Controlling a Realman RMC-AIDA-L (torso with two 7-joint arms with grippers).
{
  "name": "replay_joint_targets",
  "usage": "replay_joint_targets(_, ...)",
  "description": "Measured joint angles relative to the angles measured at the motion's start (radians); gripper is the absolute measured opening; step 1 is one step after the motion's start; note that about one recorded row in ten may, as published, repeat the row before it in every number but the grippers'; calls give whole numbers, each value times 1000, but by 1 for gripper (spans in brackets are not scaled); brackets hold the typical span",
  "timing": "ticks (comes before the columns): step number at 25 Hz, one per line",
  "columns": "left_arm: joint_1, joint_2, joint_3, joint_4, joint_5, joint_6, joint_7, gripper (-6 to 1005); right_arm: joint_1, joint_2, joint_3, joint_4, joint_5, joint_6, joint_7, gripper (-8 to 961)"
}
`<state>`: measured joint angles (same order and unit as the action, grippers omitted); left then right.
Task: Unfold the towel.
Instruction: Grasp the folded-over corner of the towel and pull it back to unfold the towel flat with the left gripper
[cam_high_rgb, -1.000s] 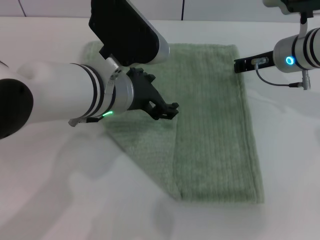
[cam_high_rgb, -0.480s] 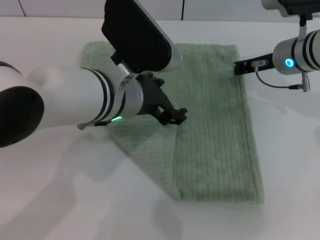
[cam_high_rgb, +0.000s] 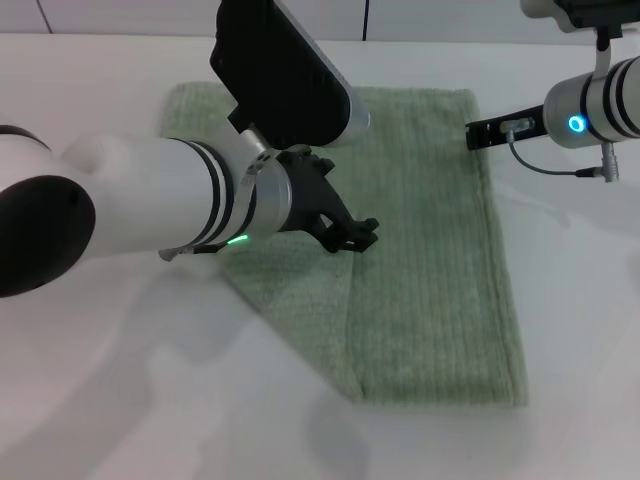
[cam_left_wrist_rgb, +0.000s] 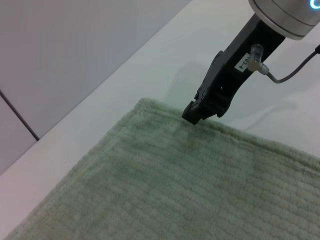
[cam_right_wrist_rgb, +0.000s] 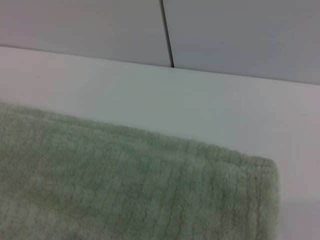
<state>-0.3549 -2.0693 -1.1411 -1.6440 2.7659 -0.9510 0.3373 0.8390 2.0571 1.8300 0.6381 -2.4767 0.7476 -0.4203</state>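
White tabletop (cam_high_rgb: 560, 300) bearing the towel (cam_high_rgb: 430, 270), folded, with a diagonal flap on its left half. Left gripper (cam_high_rgb: 352, 236) hovers over the towel's middle; its jaw opening cannot be told. Right gripper (cam_high_rgb: 478, 135) sits at the far right corner, its jaws shut.

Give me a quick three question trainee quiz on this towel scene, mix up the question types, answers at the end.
1. True or false: the towel lies fully unfolded in a single layer.
2. Which claw is at the towel's far right corner? A) left claw B) right claw
3. Fill in: the left claw is over the towel's ____ edge.

Key: 1 false, a folded layer shows. 2 B. 3 fold.
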Motion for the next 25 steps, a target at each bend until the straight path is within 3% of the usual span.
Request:
replay_joint_targets(12,-12,1,13,49,6,55,4,819,2,0,0,-12,-2,-8,0,0)
replay_joint_targets(25,-139,-3,44,246,-1,114,-61,819,1,0,2,-9,-2,-3,2,-1)
